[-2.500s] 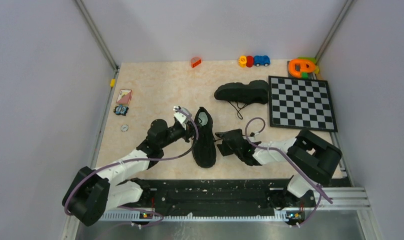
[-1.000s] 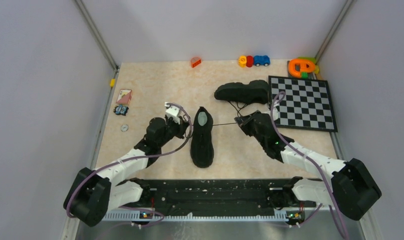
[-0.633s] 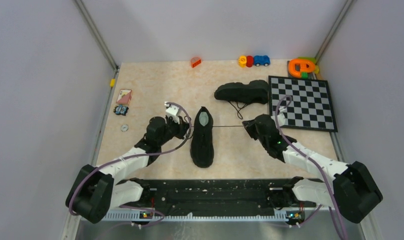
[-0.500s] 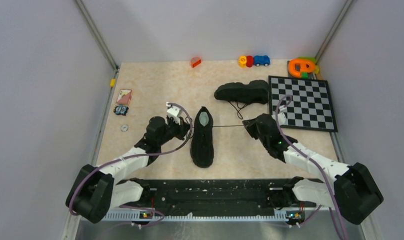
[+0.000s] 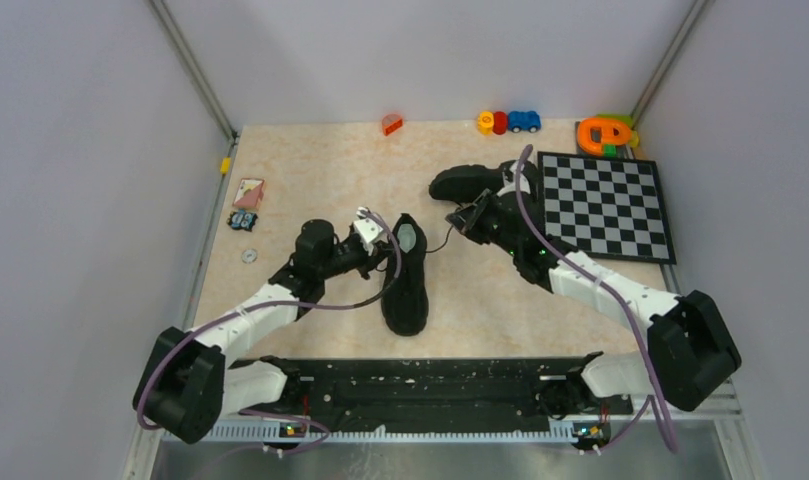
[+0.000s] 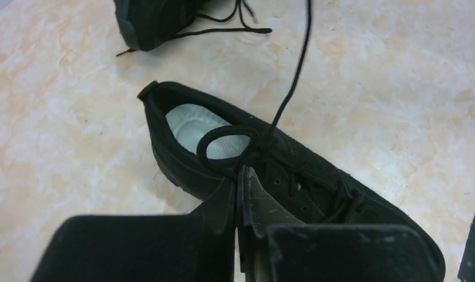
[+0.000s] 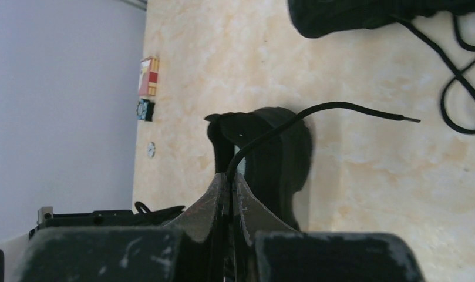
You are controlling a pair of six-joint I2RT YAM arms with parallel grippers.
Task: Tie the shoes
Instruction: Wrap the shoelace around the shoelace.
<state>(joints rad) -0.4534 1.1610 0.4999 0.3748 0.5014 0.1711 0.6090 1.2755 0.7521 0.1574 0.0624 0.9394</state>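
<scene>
The near shoe [image 5: 407,285] stands in the middle of the table, its toe toward the arm bases and its pale insole [image 6: 195,122] showing. My left gripper [image 6: 239,174] is shut on a lace right at the base of a loop [image 6: 223,144] over the shoe's opening. My right gripper [image 7: 229,175] is shut on the other lace [image 7: 317,108], whose free end curves out past the fingers. In the top view this gripper [image 5: 460,222] hangs between the two shoes. The far shoe [image 5: 472,182] lies on its side behind, partly hidden by the right arm, its laces [image 7: 458,100] loose.
A chessboard [image 5: 605,205] lies at the back right, with an orange toy [image 5: 605,133] behind it. Toy cars [image 5: 508,122] and an orange block [image 5: 391,124] line the back edge. A card box [image 5: 248,192], a small dark item [image 5: 243,221] and a washer [image 5: 249,256] sit at the left.
My right gripper has swung up and left toward the far shoe, and the lace that was stretched tight now hangs slack. My left gripper has shifted right, closer to the near shoe.
</scene>
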